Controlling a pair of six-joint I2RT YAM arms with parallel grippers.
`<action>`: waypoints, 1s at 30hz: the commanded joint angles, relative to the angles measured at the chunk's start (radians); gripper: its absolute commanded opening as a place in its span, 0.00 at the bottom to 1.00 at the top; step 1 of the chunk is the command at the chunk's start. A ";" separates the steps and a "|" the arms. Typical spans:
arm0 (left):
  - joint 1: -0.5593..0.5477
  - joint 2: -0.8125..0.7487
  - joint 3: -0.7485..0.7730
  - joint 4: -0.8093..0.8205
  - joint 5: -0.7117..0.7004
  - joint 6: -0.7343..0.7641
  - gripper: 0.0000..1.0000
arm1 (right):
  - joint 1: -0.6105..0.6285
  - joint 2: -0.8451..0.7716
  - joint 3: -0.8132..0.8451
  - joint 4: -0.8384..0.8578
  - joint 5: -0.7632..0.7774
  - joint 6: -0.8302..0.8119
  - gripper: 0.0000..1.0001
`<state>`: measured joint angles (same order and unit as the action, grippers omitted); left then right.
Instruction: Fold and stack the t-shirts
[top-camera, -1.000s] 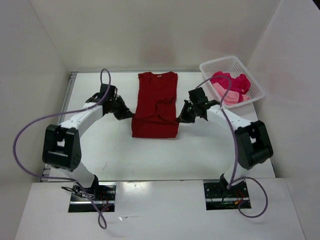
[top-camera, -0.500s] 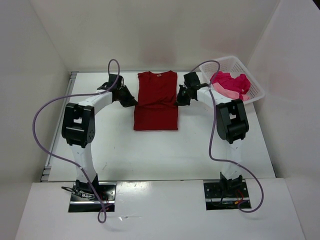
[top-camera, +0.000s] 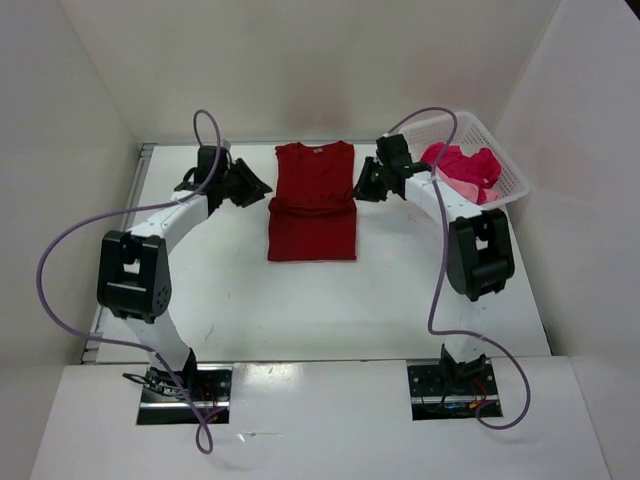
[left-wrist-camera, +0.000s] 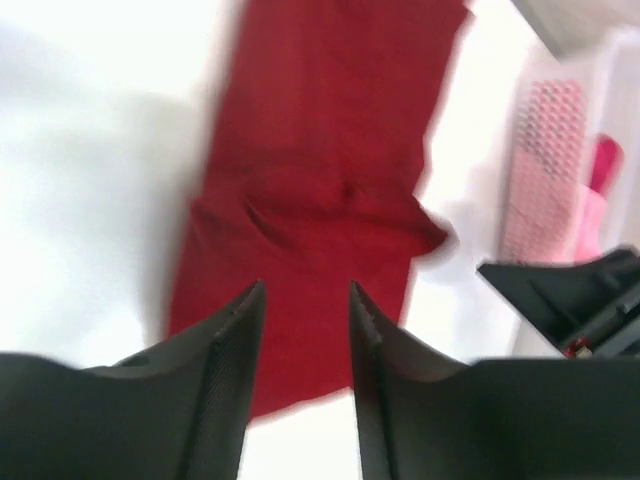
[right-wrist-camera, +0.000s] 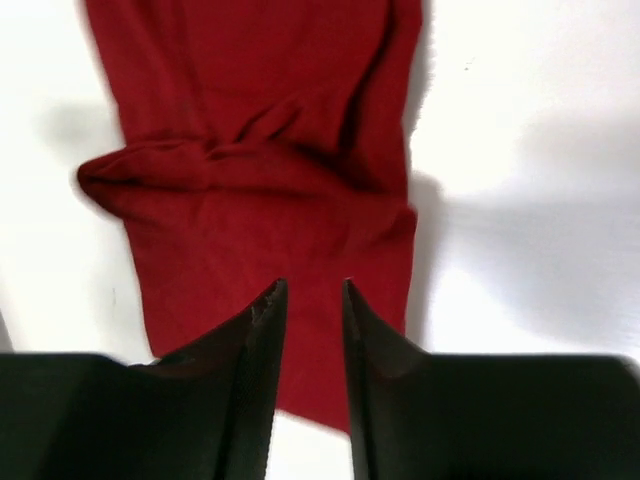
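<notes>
White table (top-camera: 400, 290), white walls on three sides. Dark red t-shirt (top-camera: 313, 205) flat at far centre, collar far, creased ridge across middle. White lattice basket (top-camera: 512, 172) at far right corner, magenta t-shirt (top-camera: 472, 163) and light pink t-shirt (left-wrist-camera: 585, 225) heaped inside. Both arms stretched far, wrists turned inward. Left gripper (top-camera: 255, 187) just beside shirt's left edge, right gripper (top-camera: 362, 190) just beside its right edge, shirt between them. Both jaws slightly parted, nothing held.
</notes>
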<state>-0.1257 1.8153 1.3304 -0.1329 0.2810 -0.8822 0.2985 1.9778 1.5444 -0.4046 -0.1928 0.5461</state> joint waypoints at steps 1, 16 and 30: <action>-0.096 -0.076 -0.121 0.100 0.032 -0.034 0.40 | 0.028 -0.131 -0.047 0.050 0.026 0.006 0.25; -0.213 0.039 -0.332 0.153 -0.013 -0.063 0.38 | 0.163 0.159 0.083 0.076 -0.014 0.005 0.02; -0.175 -0.236 -0.464 0.102 -0.048 -0.054 0.51 | 0.105 0.411 0.333 0.024 -0.063 0.025 0.01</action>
<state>-0.3252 1.6672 0.8879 -0.0162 0.2562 -0.9459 0.4080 2.3661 1.8553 -0.3626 -0.2382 0.5709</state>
